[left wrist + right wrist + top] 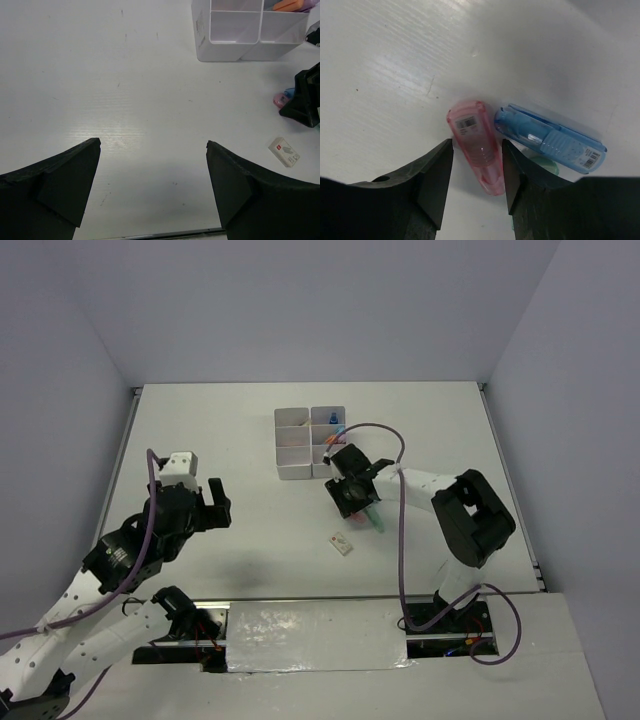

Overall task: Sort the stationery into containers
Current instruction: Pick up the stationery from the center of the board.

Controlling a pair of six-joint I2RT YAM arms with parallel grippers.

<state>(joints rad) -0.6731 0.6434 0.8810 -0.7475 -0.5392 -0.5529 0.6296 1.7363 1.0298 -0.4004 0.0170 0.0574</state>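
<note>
1. straddles a short translucent pink plastic marker [471, 127] with the right gripper [476, 150], low in the middle of the right wrist view, one black finger on each side.
2. lies flat on the white table [220, 430], long axis running from the frame's centre down toward its bottom edge, in line with the fingers, so any squeeze would land across the narrow width.
3. jaws about half-wide and very close to both flanks of the pink marker; cannot tell whether the pads already press it.
4. just to the right in that view, a translucent blue plastic marker [550, 141], slanting toward lower right, its tip at or almost at the pink one's side; beneath it, a sliver of a green piece [546, 165].
5. judged tight: little room for the right-hand finger between pink and blue.
6. far nearer than the left gripper [205, 505], which hangs with jaws wide apart and nothing between them at the top view's lower left, well apart from the markers.
7. up-frame of the right gripper in the top view, the white translucent six-compartment plastic block [290, 468], near.
</note>
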